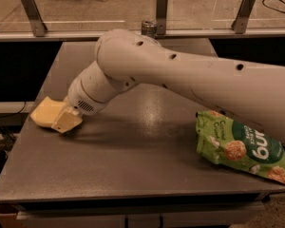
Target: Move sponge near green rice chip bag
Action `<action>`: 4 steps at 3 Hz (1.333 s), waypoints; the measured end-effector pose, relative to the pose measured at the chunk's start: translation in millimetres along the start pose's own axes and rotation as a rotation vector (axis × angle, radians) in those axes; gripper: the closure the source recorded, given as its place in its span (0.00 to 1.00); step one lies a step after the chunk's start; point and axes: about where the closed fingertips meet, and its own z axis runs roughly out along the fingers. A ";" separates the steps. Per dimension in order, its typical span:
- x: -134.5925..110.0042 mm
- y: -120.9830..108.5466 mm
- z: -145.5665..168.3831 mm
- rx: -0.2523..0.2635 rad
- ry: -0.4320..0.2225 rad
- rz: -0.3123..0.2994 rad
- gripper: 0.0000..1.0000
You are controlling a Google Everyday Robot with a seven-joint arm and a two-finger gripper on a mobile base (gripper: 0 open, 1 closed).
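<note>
Item one, operator: your gripper (65,120), low over the left side of the grey table (133,175), its cream end overlapping the right side of the sponge (43,112) and touching it as far as the view shows; whether it is wide, narrow or clasped on the foam cannot be told. Item two: the sponge, pale yellow with a curved outline, lying flat at the very left rim of the table, about midway between the far and near edges. Item three: the green rice chip bag (242,146), crinkled, bright green with a dark round logo, white lettering and pictured round snacks, lying flat on the right side of the table toward the near corner, its lower end reaching the right rim. Sponge and bag are well apart (bare tabletop runs between them). Item four: your arm (190,75), thick and white, entering from the right, passing above the bag's upper end, bending at a rounded joint over the far middle of the table and sloping down leftward to the gripper; a small vent grille shows on the wrist just above the sponge. Item five: a metallic can (148,27), upright behind the arm's bend at the far side; whether it stands on the table or on the ledge behind cannot be told. Item six: three slanted metal posts (32,13) along that ledge, pale floor beyond them.
</note>
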 end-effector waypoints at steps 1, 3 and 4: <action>-7.4 -7.6 -25.0 0.056 -0.020 -0.012 0.87; -8.2 -17.6 -56.7 0.128 -0.021 -0.022 1.00; 0.6 -24.2 -65.4 0.157 -0.020 -0.001 1.00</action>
